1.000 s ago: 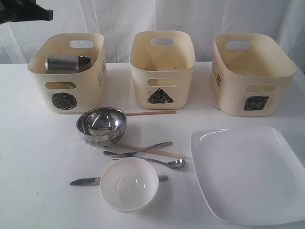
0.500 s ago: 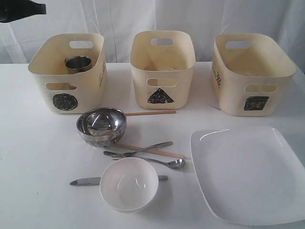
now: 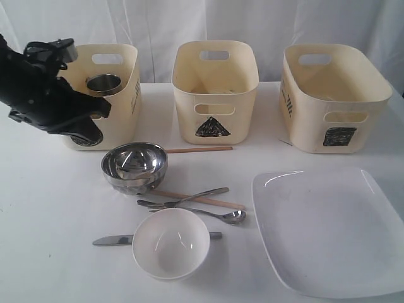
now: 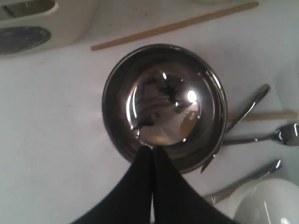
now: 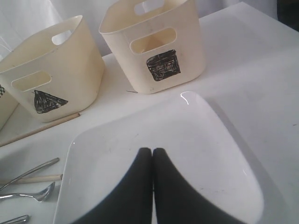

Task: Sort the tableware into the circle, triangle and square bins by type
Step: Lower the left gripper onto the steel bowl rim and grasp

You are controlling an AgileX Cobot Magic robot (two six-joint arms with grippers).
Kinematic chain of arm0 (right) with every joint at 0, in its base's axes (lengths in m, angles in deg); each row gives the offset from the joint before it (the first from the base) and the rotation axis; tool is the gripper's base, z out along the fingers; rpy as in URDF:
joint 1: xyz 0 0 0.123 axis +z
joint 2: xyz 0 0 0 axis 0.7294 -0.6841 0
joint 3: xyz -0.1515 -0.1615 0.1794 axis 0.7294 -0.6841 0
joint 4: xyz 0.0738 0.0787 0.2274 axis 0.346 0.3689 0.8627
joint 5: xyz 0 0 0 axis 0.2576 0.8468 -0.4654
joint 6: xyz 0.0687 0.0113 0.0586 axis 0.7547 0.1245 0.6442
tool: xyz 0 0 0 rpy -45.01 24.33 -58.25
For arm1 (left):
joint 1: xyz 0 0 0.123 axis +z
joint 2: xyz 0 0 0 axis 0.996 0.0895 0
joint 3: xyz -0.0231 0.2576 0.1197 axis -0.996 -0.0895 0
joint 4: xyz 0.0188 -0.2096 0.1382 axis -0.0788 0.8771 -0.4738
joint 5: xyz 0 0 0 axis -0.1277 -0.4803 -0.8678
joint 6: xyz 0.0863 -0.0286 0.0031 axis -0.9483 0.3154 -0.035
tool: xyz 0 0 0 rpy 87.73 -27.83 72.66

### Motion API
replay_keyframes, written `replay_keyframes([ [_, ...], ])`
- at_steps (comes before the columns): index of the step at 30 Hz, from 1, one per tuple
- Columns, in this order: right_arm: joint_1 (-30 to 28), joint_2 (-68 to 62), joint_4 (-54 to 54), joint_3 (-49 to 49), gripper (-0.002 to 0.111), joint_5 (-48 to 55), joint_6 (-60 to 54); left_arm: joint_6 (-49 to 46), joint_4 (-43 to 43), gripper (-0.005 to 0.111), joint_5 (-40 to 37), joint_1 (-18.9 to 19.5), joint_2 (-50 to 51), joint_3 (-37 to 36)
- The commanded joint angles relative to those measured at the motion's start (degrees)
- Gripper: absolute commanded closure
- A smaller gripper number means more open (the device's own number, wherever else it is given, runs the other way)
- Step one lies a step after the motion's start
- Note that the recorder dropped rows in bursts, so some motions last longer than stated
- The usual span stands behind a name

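My left gripper point(image 3: 93, 129) is shut and empty. It hangs in front of the circle bin point(image 3: 123, 69), well above the nested steel bowls point(image 3: 134, 165); in the left wrist view its tips point(image 4: 152, 148) meet at the bowls' point(image 4: 163, 105) edge. One steel mug point(image 3: 104, 84) shows in the circle bin. The white bowl point(image 3: 170, 243), fork point(image 3: 189, 197), spoon point(image 3: 221, 216), knife point(image 3: 113, 240) and two chopsticks point(image 3: 199, 149) lie on the table. My right gripper point(image 5: 153, 150), shut and empty, hovers over the white plate point(image 5: 187, 154).
The triangle bin point(image 3: 214, 95) and square bin point(image 3: 334, 95) stand at the back, middle and right. The plate point(image 3: 328, 230) fills the front right. A white curtain hangs behind the table. The right arm does not show in the exterior view.
A second mug went from lying sideways above the circle bin to out of sight inside it. My left arm came down from the upper left corner to in front of that bin, over the steel bowls.
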Motion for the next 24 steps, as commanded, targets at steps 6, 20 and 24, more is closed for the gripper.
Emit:
replay_keyframes([
  [6,-0.2,0.3,0.0,0.0,0.108,-0.4,0.1,-2.3,2.8,0.077,3.0,-1.0,6.0,-2.1],
  [20,-0.2,0.3,0.0,0.0,0.108,-0.4,0.1,-0.7,4.1,0.040,9.0,-1.0,15.0,-2.1],
  [24,-0.2,0.3,0.0,0.0,0.108,-0.4,0.1,-0.7,4.2,0.061,8.4,-1.0,15.9,-2.1],
])
